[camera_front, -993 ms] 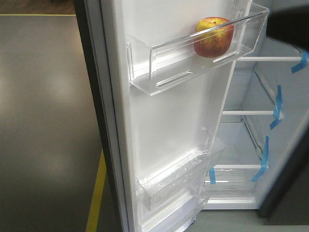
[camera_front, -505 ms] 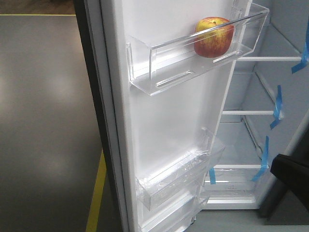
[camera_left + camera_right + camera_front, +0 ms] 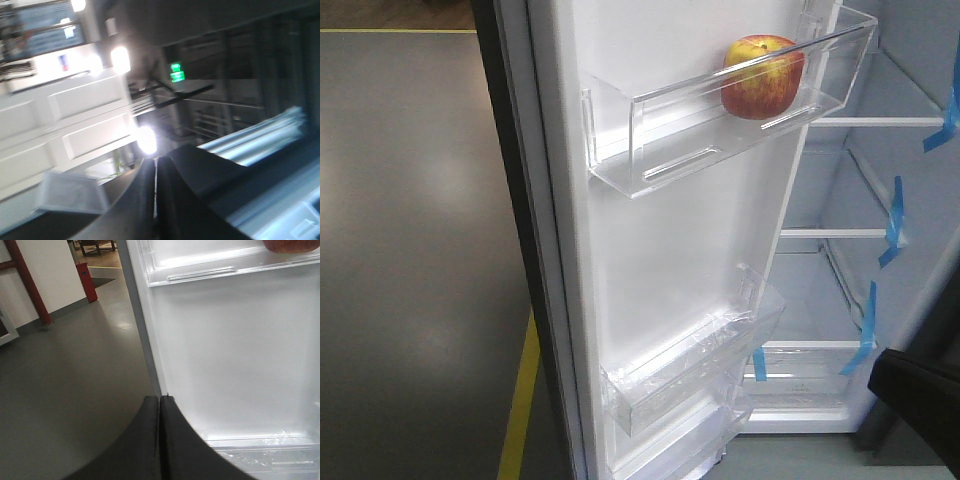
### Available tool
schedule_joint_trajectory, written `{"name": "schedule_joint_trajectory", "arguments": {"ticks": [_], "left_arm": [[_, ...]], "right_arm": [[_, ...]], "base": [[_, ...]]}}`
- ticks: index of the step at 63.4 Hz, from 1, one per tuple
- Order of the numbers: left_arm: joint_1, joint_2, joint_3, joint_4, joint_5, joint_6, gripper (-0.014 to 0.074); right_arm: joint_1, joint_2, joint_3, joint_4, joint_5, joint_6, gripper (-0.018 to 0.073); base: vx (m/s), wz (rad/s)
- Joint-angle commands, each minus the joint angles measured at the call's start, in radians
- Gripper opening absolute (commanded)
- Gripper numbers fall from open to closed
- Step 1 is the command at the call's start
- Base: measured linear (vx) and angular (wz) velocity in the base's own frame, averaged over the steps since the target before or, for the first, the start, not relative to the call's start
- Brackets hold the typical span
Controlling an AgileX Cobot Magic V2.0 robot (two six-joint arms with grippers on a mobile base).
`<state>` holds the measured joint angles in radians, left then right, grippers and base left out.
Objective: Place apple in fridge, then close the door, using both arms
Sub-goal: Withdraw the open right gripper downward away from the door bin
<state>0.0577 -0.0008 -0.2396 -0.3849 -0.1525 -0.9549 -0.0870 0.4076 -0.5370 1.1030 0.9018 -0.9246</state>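
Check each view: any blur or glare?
Front view: sharp; small round red-yellow apple in the clear plastic door bin reads crisp. Left wrist view: heavy motion blur, blown-out lamps. Right wrist view: sharp, mild sheen on the grey floor.

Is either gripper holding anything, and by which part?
Nothing held. The left gripper and right gripper are shut empty; the apple sits in the upper door bin.

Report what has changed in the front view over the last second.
The black arm at the right edge dropped from beside the top shelf to the lower corner of the fridge, then sank slightly further. Nothing was taken or let go. The apple stays in the top bin of the door; the door stays open.
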Motion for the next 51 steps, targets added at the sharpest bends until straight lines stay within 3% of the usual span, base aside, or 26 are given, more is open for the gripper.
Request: {"name": "schedule_joint_trajectory", "arguments": {"ticks": [1, 11, 24, 34, 41, 51], "left_arm": [[0.001, 0.093, -0.140, 0.101, 0.012, -0.012, -0.0006], [-0.025, 0.306, -0.310, 0.239, 0.072, -0.011, -0.0006], [-0.114, 0.650, -0.475, 0.385, -0.031, -0.012, -0.0006], [-0.169, 0.865, -0.607, 0.450, -0.100, -0.015, -0.0006], [-0.184, 1.003, -0.698, 0.497, -0.117, -0.028, -0.0006], [-0.188, 1.156, -0.830, 0.500, -0.113, -0.073, -0.0006]], "right_arm": [[-0.003, 0.008, -0.024, 0.063, -0.016, 0.004, -0.0003], [-0.003, 0.008, -0.024, 0.064, -0.003, 0.003, -0.0003], [-0.003, -0.052, -0.024, 0.058, 0.004, -0.027, -0.0003], [-0.003, -0.176, -0.024, 0.025, -0.039, 0.017, -0.0003], [-0.003, -0.251, -0.024, -0.051, -0.082, 0.087, -0.0003], [-0.003, -0.357, -0.024, -0.175, -0.056, 0.201, -0.0003]], "base": [[0.00, 0.00], [0.00, 0.00], [0.00, 0.00], [0.00, 0.00], [0.00, 0.00], [0.00, 0.00]]}}
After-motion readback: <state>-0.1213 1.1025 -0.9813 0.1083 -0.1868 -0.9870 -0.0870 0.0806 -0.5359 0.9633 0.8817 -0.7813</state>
